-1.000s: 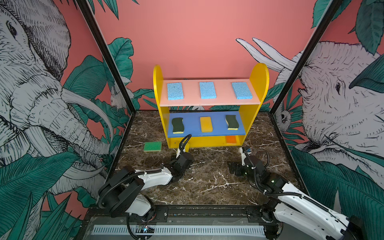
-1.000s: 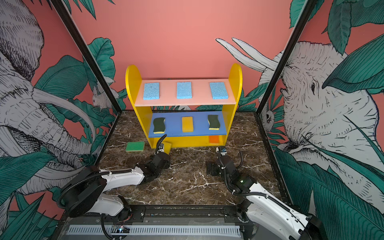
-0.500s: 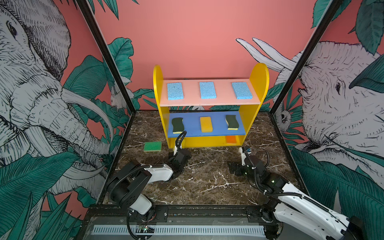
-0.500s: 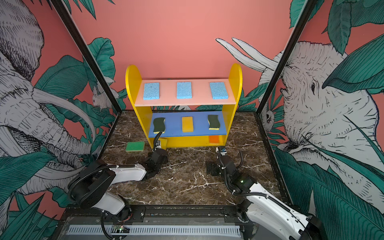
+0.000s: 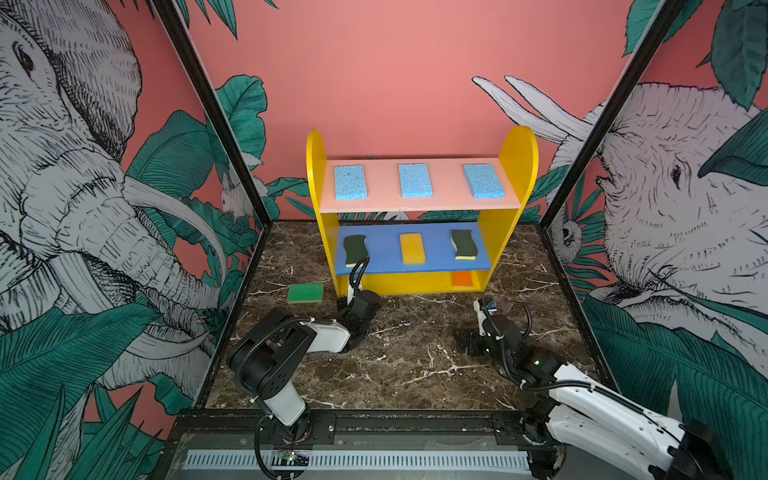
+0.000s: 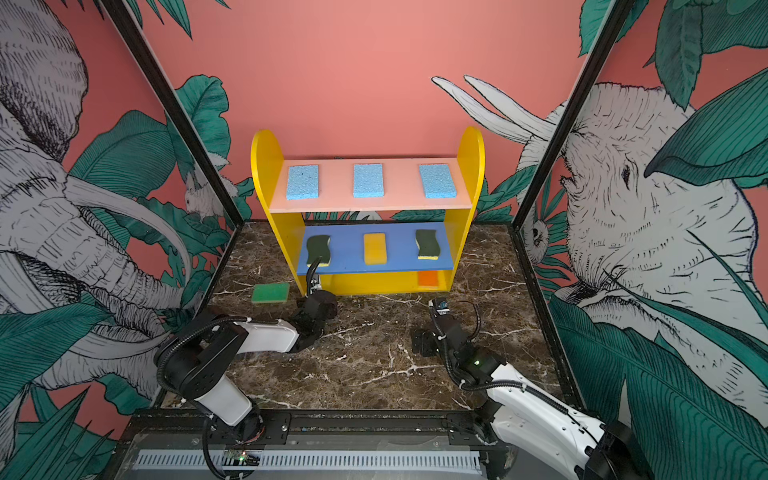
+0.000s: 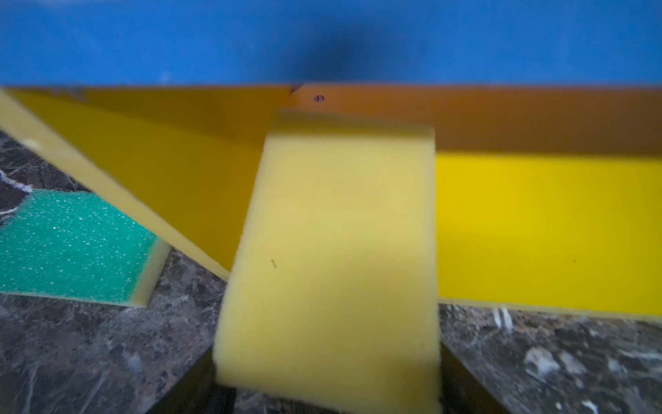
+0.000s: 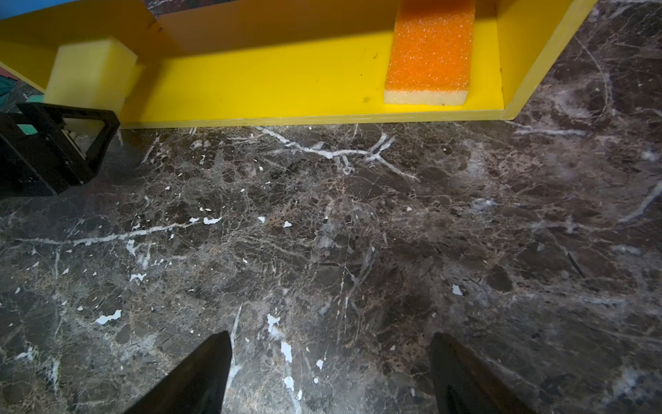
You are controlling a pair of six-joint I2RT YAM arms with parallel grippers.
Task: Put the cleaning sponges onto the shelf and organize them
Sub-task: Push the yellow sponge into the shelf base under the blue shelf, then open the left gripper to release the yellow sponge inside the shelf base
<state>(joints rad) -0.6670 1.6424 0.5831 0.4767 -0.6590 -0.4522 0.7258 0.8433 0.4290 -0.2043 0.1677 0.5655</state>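
Observation:
The shelf (image 5: pixel 515 166) holds three light-blue sponges (image 5: pixel 414 180) on its pink top board. Two dark-green sponges (image 5: pixel 354 249) and a yellow one (image 5: pixel 412 248) lie on the blue middle board. An orange sponge (image 8: pixel 430 53) rests at the right end of the yellow base. My left gripper (image 7: pixel 329 383) is shut on a pale yellow sponge (image 7: pixel 333 251), whose far end reaches over the left end of the base. A bright green sponge (image 5: pixel 306 293) lies on the floor left of the shelf. My right gripper (image 8: pixel 329 335) stands open and empty over the marble, in front of the shelf's right half.
The left arm's wrist (image 5: pixel 365 305) is close to the shelf's left side panel (image 7: pixel 118 186). Black frame posts (image 5: pixel 582 158) and patterned walls close in the dark marble floor (image 5: pixel 415 353) on both sides. A black rail (image 5: pixel 374 419) runs along the front.
The left arm has swung left and forward, carrying the yellow sponge to the left end of the shelf's base. The right arm has moved slightly left and toward the front.

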